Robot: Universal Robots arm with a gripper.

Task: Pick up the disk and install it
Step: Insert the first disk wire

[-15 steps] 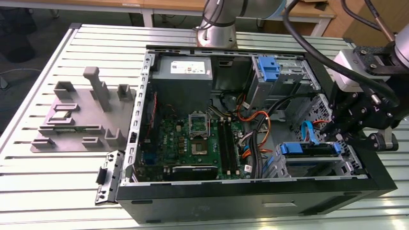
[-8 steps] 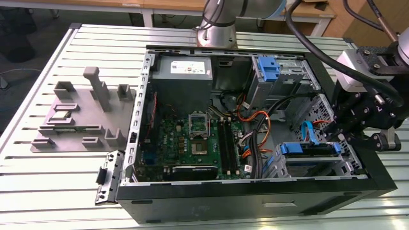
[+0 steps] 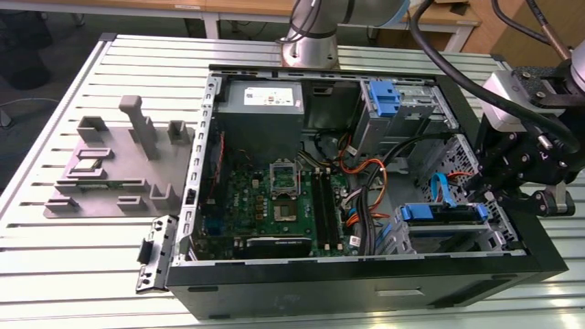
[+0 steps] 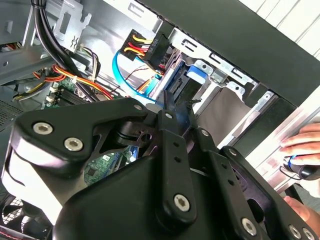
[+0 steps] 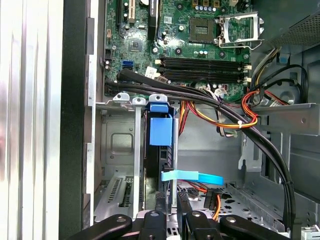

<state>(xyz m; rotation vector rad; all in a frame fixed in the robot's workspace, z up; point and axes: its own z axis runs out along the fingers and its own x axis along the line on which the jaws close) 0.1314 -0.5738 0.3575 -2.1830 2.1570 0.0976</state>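
Bright even overhead light; glare on slatted table (image 3: 55, 260); case interior shadowed; second wrist view foreground soft

An open case (image 3: 366, 291) is laid on a slatted table (image 3: 55, 274), with a motherboard (image 3: 274, 205) seen inside, well apart from the jaws. A grey fixture (image 3: 109, 164) is set on the table beyond the case's far side from the jaws. A light blue cable (image 5: 192, 176) is seen just beyond the jaws.

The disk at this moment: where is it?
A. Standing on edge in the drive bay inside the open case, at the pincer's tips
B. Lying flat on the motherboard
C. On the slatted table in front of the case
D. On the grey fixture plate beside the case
A. In the first wrist view the disk, with its blue bracket, stands on edge in the metal drive bay, just ahead of the pincer.
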